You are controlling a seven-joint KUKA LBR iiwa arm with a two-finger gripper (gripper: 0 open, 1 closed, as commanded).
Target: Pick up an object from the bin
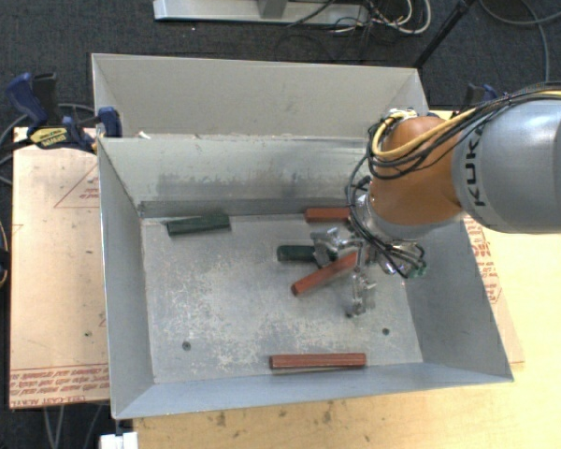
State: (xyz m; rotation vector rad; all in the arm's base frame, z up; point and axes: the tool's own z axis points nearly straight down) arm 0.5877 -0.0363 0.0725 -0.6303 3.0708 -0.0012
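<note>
My gripper point(346, 272) is low in the right middle of the bin, open. One finger point(331, 243) is behind a tilted red-brown bar point(316, 280) and the other finger point(359, 299) is in front of it, so the bar's right end lies between them with room on both sides. A short dark green bar point(294, 253) lies just left of the far finger, close to the red-brown bar. Another red-brown bar point(325, 214) lies by the back wall, partly under the wrist.
A dark green bar point(198, 224) lies at the back left of the floor. A long red-brown bar point(318, 362) lies along the front wall. The arm's orange cover and cables hang over the bin's right side.
</note>
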